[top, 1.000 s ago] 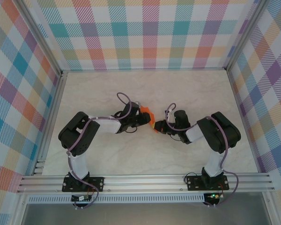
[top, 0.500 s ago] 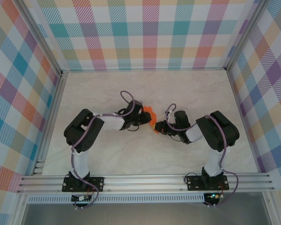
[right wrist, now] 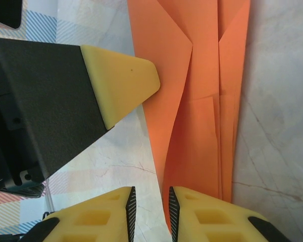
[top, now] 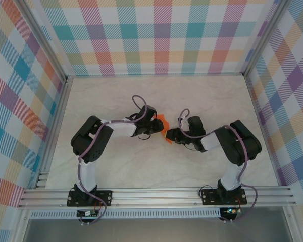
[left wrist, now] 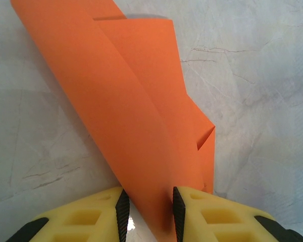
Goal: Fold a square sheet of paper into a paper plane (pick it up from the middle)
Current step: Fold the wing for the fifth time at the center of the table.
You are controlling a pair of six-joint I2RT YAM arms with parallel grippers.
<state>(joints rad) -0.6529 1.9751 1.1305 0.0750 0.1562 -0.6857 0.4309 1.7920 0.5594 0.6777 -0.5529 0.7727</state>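
- The orange paper [top: 164, 122] is already partly folded into long, narrow, overlapping flaps. It sits about at the centre of the surface [top: 141, 96], roughly as far from the left edge as from the right, between the two grippers.
- The left gripper [top: 155, 127] reaches in from the left side, its arm bent back towards the near edge.
- In the left wrist view, the left gripper [left wrist: 149, 212] has its yellow fingers [left wrist: 98, 217] part open around the near end of the orange paper [left wrist: 136, 116]. The folded bundle fills the gap between the pads, apart from a thin sliver on one side, but it is not yet gripping the paper.
- From there the paper runs away from that gripper in a curved, loosely rolled flap, with a smaller folded corner on its right side, over the pale marbled surface [left wrist: 262, 75].
- The right gripper [top: 170, 135] comes in from the right and meets the paper's near end.
- In the right wrist view, the right gripper [right wrist: 150, 206] has its jaws slightly apart, with bare surface showing in the narrow gap. It is open, and the paper's lower tip [right wrist: 202, 101] lies just against the inner face of one pad, not clamped.
- A yellow-tipped finger [right wrist: 123, 75] of the left gripper shows there too, just beside the paper's edge.
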